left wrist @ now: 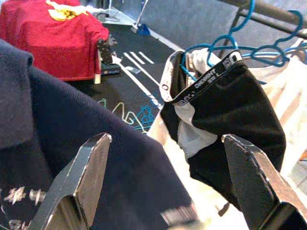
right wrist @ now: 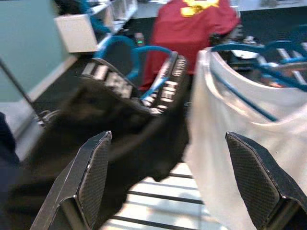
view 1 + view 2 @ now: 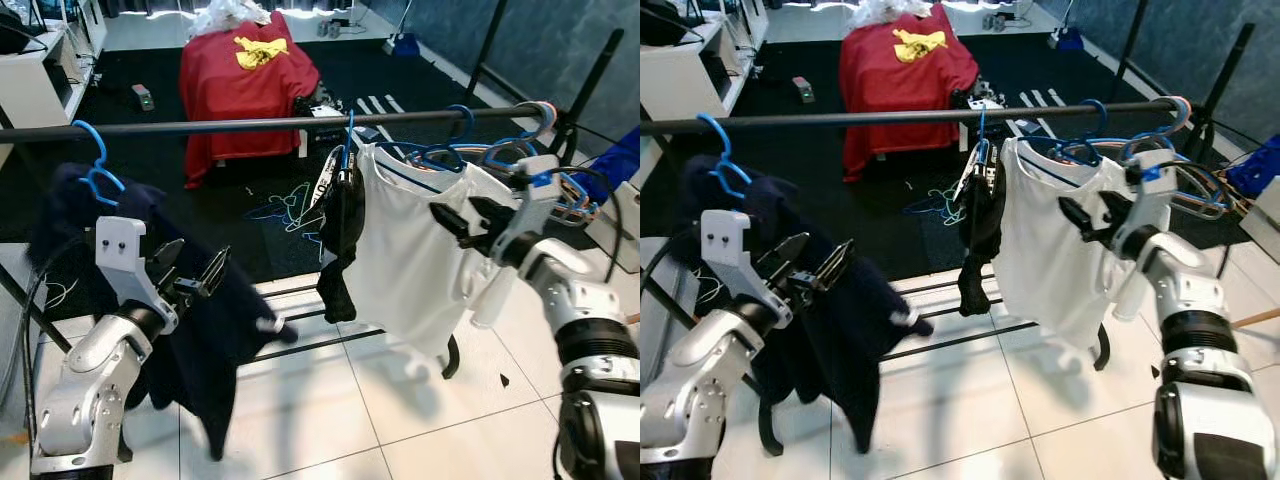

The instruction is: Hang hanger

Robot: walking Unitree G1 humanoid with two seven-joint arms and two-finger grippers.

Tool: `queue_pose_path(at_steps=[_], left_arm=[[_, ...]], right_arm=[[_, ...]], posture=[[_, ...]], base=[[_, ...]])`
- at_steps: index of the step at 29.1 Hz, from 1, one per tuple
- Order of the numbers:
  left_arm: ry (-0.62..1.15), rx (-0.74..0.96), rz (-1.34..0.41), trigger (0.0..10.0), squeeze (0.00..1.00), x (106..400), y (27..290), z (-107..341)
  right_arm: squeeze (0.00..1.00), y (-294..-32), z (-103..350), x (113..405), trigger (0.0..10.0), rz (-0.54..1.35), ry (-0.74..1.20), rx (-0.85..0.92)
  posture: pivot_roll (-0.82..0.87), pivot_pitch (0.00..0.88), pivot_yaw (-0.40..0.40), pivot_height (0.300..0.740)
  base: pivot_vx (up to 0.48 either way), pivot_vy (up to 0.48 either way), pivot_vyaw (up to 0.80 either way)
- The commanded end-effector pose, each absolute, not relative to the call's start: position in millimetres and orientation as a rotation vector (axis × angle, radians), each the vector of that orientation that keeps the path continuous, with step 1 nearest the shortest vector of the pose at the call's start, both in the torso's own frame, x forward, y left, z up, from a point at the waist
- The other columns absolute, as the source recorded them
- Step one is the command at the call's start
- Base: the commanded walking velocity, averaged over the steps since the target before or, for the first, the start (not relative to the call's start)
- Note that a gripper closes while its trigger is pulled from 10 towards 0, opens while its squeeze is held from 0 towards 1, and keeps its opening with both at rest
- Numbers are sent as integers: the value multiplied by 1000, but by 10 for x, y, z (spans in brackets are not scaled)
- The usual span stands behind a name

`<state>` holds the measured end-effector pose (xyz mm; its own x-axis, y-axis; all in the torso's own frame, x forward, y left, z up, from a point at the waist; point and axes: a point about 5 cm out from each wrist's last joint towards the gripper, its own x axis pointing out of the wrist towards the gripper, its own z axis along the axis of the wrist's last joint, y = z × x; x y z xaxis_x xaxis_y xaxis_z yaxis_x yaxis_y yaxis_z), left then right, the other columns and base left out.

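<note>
A black rail (image 3: 200,125) crosses the view. On it hang a blue hanger (image 3: 95,165) with a dark navy garment (image 3: 215,330), a blue hanger (image 3: 347,148) with black shorts (image 3: 340,230), and a white shirt (image 3: 415,250) on another blue hanger. Several bare blue hangers (image 3: 525,145) crowd the rail's right end. My left gripper (image 3: 193,266) is open in front of the navy garment and holds nothing. Raised before the white shirt's right side, my right gripper (image 3: 457,212) is open and holds nothing. The left wrist view looks between its fingers (image 1: 84,177) at the black shorts (image 1: 230,110).
A red cloth (image 3: 245,80) covers furniture on the dark carpet behind the rail. Loose blue hangers (image 3: 290,208) lie on the carpet. A white shelf (image 3: 40,85) stands far left. The rack's floor bars (image 3: 320,345) cross the white tiles below the clothes.
</note>
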<state>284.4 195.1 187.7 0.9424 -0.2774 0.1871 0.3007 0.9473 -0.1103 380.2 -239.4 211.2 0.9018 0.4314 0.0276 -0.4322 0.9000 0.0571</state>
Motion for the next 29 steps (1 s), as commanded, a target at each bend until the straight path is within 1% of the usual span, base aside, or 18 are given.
queue_pose_path(at_steps=[1,2,3,4,5,7,8,11,12,13,14,15,16,18,19,23,24,29], left_arm=[[-192,-147,-312,10000,0,2835,1903,1896],[-192,-147,-312,10000,0,2835,1903,1896],[-204,-148,-337,10000,0,2838,1849,1914],[-204,-148,-337,10000,0,2838,1849,1914],[-214,-148,-356,10000,0,2847,1806,1934],[-214,-148,-356,10000,0,2847,1806,1934],[-226,-147,-369,10000,0,2854,1783,1963],[-236,-146,-374,10000,0,2861,1773,1996],[-253,-139,-377,10000,0,2872,1765,2048],[-253,-139,-377,10000,0,2872,1765,2048],[-269,-131,-373,10000,0,2888,1762,2099],[-269,-131,-373,10000,0,2888,1762,2099],[-282,-125,-369,10000,0,2897,1760,2141],[-282,-125,-369,10000,0,2897,1760,2141],[-291,-121,-366,10000,0,2891,1763,2177],[-297,-115,-360,10000,0,2880,1768,2204],[-296,-92,-346,10000,0,2822,1813,2265],[-279,-57,-331,10000,0,2765,1868,2286]], right_arm=[[0,-2329,2105,3797,10000,482,-31,59],[0,-2329,2105,3797,10000,482,-31,59],[0,-2233,2115,3820,10000,512,-42,66],[0,-2233,2115,3820,10000,512,-42,66],[0,-2160,2088,3871,10000,490,-19,55],[0,-2160,2088,3871,10000,490,-19,55],[0,-2099,2062,3918,10000,469,4,53],[0,-2046,2045,3956,10000,451,22,44],[0,-1972,2083,3997,10000,453,17,52],[0,-1972,2083,3997,10000,453,17,52],[0,-1889,2167,4035,10000,471,-7,66],[0,-1889,2167,4035,10000,471,-7,66],[0,-1819,2246,4065,10000,485,-24,63],[0,-1819,2246,4065,10000,485,-24,63],[0,-1770,2298,4089,10000,486,-25,42],[0,-1738,2323,4101,10000,490,-21,24],[0,-1739,2285,4127,10000,441,39,-51],[0,-1763,2205,4137,10000,396,97,-96]], posture=[[20,112,-57,740],[20,112,-57,740],[22,110,-58,740],[22,110,-58,740],[25,111,-59,740],[25,111,-59,740],[31,114,-62,740],[39,121,-65,740],[57,135,-73,740],[57,135,-73,740],[66,149,-77,740],[66,149,-77,740],[69,162,-78,740],[69,162,-78,740],[74,183,-77,740],[78,194,-77,740],[107,250,-72,740],[119,274,-65,740]], base=[[0,0,0],[0,0,0],[0,0,0],[0,0,0],[0,0,0],[0,0,0],[0,0,0],[0,0,0],[0,0,0],[0,0,0],[0,0,0],[0,0,0],[0,0,0],[0,0,0],[0,0,0],[0,0,0],[0,0,0],[0,0,0]])
